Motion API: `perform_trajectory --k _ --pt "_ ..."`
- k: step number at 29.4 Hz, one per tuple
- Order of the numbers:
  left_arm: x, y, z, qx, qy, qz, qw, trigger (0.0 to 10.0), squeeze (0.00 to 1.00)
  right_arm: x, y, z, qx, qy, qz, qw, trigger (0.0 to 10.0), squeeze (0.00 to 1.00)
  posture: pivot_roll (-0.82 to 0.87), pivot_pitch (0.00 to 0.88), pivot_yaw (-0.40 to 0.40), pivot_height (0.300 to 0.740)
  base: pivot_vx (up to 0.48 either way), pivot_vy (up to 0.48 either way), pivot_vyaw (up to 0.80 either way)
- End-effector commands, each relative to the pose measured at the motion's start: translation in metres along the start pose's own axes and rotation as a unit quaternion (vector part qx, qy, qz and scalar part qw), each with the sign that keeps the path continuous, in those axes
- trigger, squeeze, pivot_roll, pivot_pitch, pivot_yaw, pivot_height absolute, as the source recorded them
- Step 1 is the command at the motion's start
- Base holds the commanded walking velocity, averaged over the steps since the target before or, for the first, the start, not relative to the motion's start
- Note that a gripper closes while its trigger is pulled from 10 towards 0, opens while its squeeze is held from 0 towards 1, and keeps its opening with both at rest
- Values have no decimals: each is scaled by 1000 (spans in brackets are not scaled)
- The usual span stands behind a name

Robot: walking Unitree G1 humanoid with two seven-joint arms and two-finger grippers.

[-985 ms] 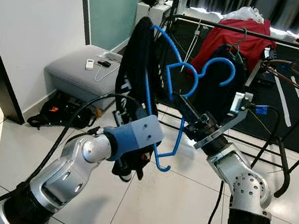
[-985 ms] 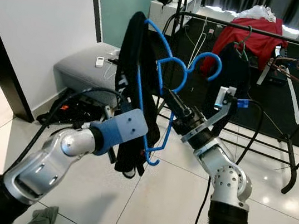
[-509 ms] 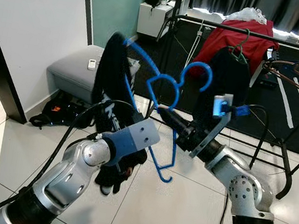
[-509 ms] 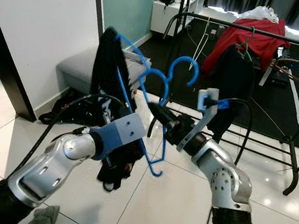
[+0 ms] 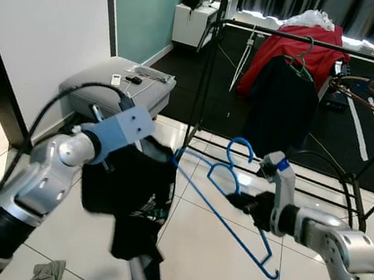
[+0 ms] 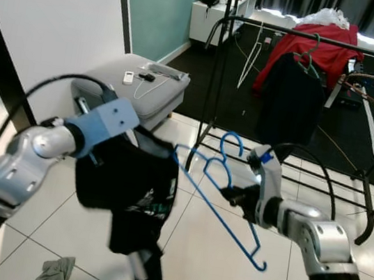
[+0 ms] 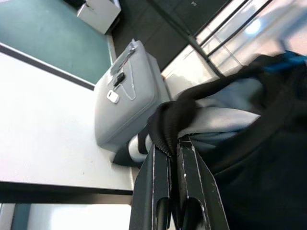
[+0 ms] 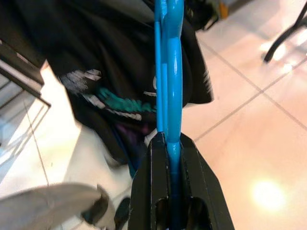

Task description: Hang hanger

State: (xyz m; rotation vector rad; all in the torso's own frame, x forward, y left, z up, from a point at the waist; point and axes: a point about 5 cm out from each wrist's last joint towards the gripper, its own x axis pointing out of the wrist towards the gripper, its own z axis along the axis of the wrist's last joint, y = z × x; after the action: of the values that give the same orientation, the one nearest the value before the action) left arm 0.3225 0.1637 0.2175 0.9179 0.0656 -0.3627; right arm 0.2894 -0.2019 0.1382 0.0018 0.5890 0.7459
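Note:
A blue plastic hanger (image 5: 226, 181) lies tilted low over the floor, its hook pointing up toward the rack. My right gripper (image 5: 240, 201) is shut on its upper shoulder bar, and in the right wrist view the fingers (image 8: 152, 163) clamp the blue bar (image 8: 171, 72). A black garment with a printed front (image 5: 130, 191) hangs limp to the hanger's left, and the hanger's far end reaches its edge. My left gripper (image 7: 172, 144) is shut on a bunched fold of that garment (image 7: 175, 117), beside the blue-grey wrist (image 5: 114, 129).
A black clothes rack (image 5: 314, 41) stands behind, carrying a red garment (image 5: 285, 45) and a black one (image 5: 285, 98). A grey ottoman (image 5: 107, 86) with small items sits by the white wall on the left. A cloth scrap (image 5: 50, 276) lies on the tiled floor.
The right arm has dropped from chest height. The hanger now lies low and tilted, and the garment has slid off most of it, hanging from the left gripper further left.

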Motion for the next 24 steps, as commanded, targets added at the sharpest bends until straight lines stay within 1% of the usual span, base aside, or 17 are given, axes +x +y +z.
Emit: perform_trajectory --k 1,3,4,6,7,8,10,14,16,17,18,19,21,24 --pt "-1 9 7 21 -17 7 1000 10000 0 1 15 -4 -34 15 56 998 10000 0 11 0 -18 740 0 0 0" --pt "-1 9 14 32 -39 -2 999 10000 0 -3 32 -8 -70 22 120 990 10000 0 11 0 -18 740 0 0 0" --pt "-2 8 16 34 -46 -7 998 10000 0 -5 37 -8 -78 24 140 987 10000 0 11 0 -18 740 0 0 0" --pt "-2 8 17 34 -50 -10 998 10000 0 -6 41 -8 -81 27 150 985 10000 0 11 0 -18 740 0 0 0" --pt "-3 6 27 39 -79 -16 996 10000 0 -6 42 -4 -80 19 155 985 10000 0 10 0 -18 740 0 0 0" --pt "-3 6 27 39 -79 -16 996 10000 0 -6 42 -4 -80 19 155 985 10000 0 10 0 -18 740 0 0 0" --pt "-4 6 32 43 -92 -17 995 10000 0 -4 40 -2 -79 17 147 986 10000 0 10 0 -18 740 0 0 0" --pt "-4 8 33 45 -95 -15 994 10000 0 -3 37 -2 -83 19 138 987 10000 0 13 0 -22 740 0 0 0" --pt "-5 11 34 45 -98 -12 994 10000 0 -2 33 0 -87 11 120 989 10000 0 13 0 -22 740 0 0 0" --pt "-5 11 34 45 -98 -12 994 10000 0 -2 33 0 -87 11 120 989 10000 0 13 0 -22 740 0 0 0" --pt "-5 12 35 45 -100 -12 994 10000 0 -1 29 3 -92 3 102 991 10000 0 13 0 -23 740 0 0 0" --pt "-6 11 38 42 -105 -12 993 10000 0 1 21 9 -88 -15 70 994 10000 0 14 0 -24 740 0 0 0" --pt "-6 11 40 39 -109 -13 993 10000 0 3 17 13 -83 -25 51 995 10000 0 14 0 -25 740 0 0 0" --pt "-6 11 42 35 -112 -12 993 10000 0 4 15 15 -80 -25 38 996 10000 0 14 0 -25 740 0 0 0"
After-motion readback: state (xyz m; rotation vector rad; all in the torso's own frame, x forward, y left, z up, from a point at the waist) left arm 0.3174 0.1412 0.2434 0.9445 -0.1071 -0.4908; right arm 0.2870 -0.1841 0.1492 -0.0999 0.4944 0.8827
